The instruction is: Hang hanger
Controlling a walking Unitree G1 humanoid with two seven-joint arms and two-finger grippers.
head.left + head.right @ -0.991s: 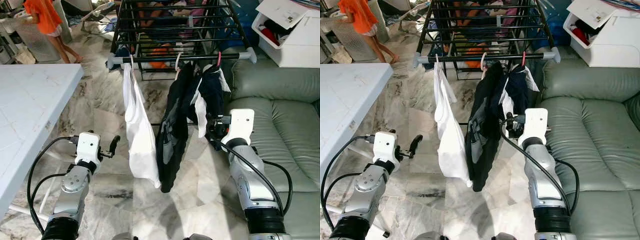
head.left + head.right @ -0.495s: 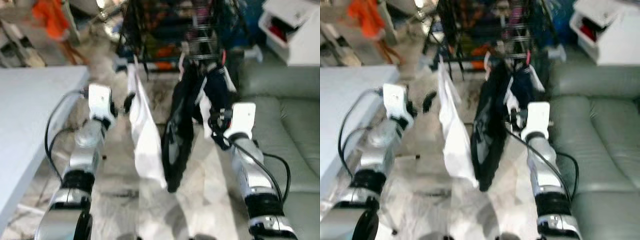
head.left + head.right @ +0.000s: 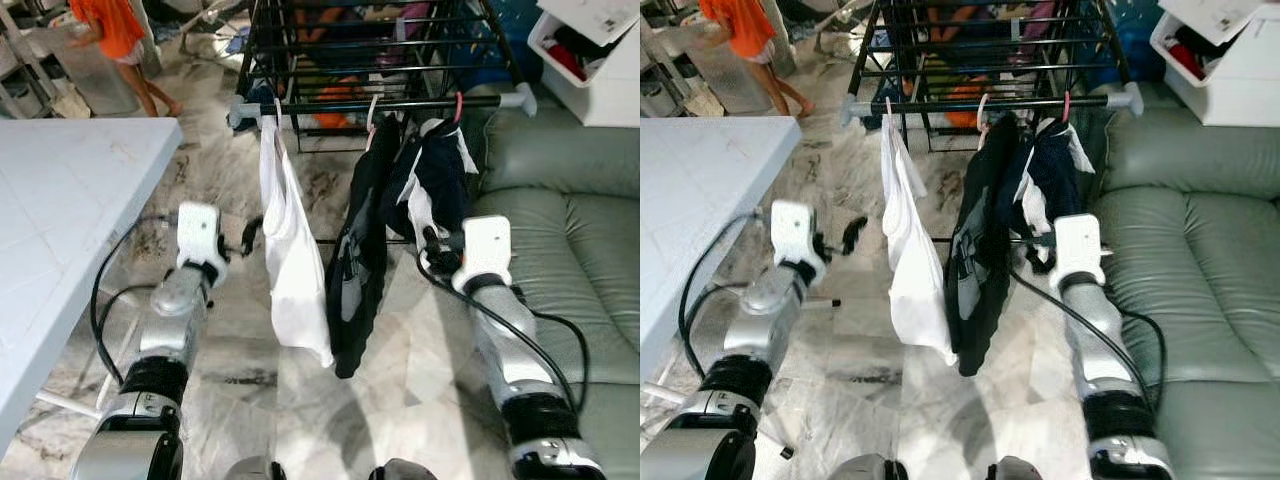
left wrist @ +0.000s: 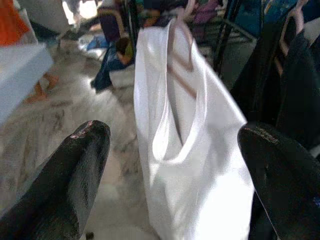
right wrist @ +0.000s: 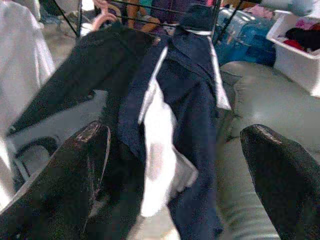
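A black drying rack (image 3: 380,103) stands ahead, and three garments hang from its front bar on hangers. On the left is a white top (image 3: 292,250) on a pink hanger (image 4: 180,55). A black garment (image 3: 358,260) hangs in the middle, and a navy and white one (image 3: 430,185) on the right. My left gripper (image 3: 250,235) is raised and open just left of the white top, which hangs between its fingers (image 4: 70,185) in the left wrist view. My right gripper (image 3: 428,245) is open, close under the navy garment (image 5: 192,100).
A white table (image 3: 70,210) runs along my left. A grey-green sofa (image 3: 570,230) is on my right, with a white bin (image 3: 600,60) behind it. A person in orange (image 3: 115,30) stands far left on the marble floor (image 3: 410,370).
My left arm has risen and moved forward to the white top's side. The right gripper stays near the navy garment. The view blurred and shifted in between.
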